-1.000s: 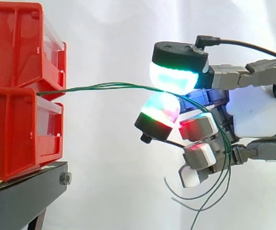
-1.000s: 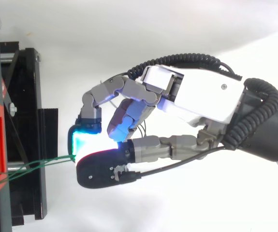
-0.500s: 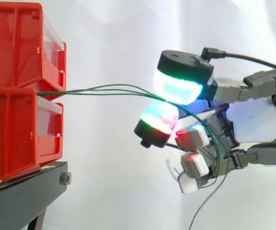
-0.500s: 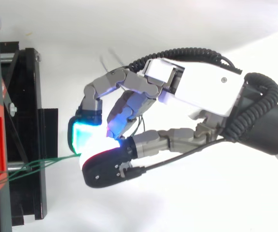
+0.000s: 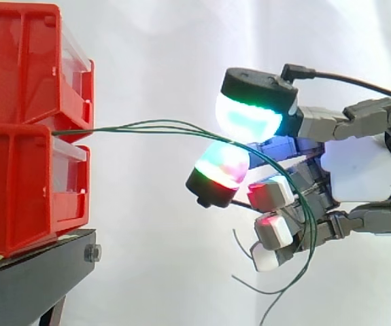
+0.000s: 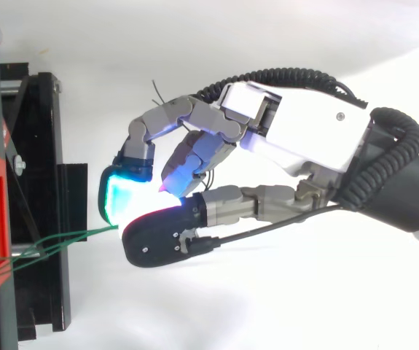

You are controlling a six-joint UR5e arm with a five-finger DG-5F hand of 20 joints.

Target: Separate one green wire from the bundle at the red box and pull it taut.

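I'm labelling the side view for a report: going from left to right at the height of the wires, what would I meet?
red bins → green wires running out from between the bins → hand, whose glowing pads pinch the wires, with the loose ends hanging below it.

The gap between the stacked red bins (image 5: 25, 129) and the robot hand (image 5: 358, 170) is crossed by green wires (image 5: 141, 125) running nearly level. Room above and below this span is open. The black stand (image 5: 32, 272) blocks the lower left.
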